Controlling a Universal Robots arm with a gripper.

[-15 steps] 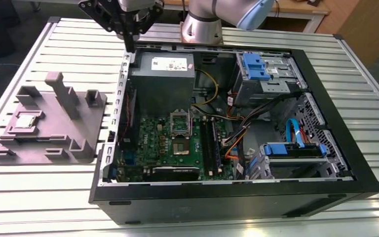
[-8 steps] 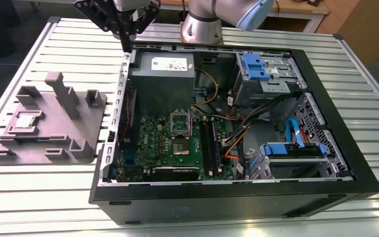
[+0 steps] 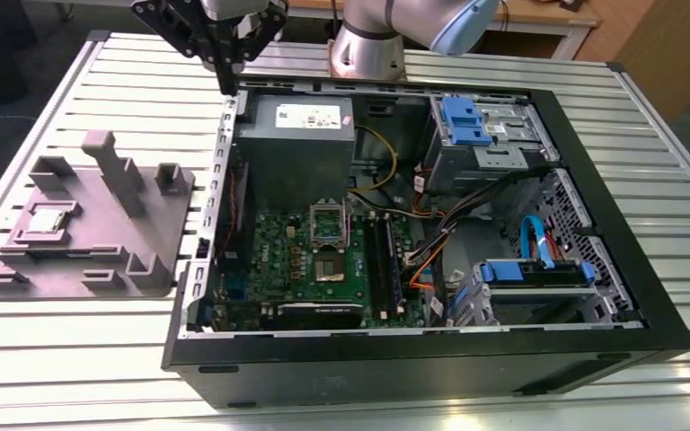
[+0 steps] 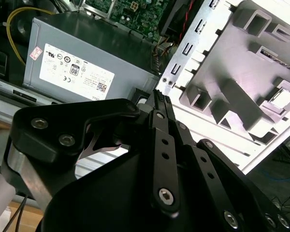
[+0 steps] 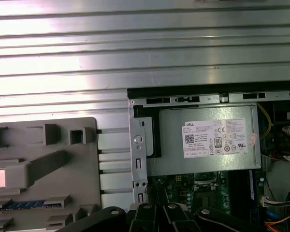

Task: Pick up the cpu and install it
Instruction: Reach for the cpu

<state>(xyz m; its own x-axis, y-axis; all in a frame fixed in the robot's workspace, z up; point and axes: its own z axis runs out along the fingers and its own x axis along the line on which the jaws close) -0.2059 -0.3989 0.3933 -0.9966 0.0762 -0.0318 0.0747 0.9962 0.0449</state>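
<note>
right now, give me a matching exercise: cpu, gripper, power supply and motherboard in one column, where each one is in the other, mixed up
Things:
1 cpu
2 gripper
3 power supply
4 motherboard

Places:
A flat in the case, beside the power supply
B above the case's rim, holding nothing
C on the grey tray, at the exterior view's left
D inside the case, nearest the gripper

Pairs: 1-C, 2-B, 3-D, 4-A
</note>
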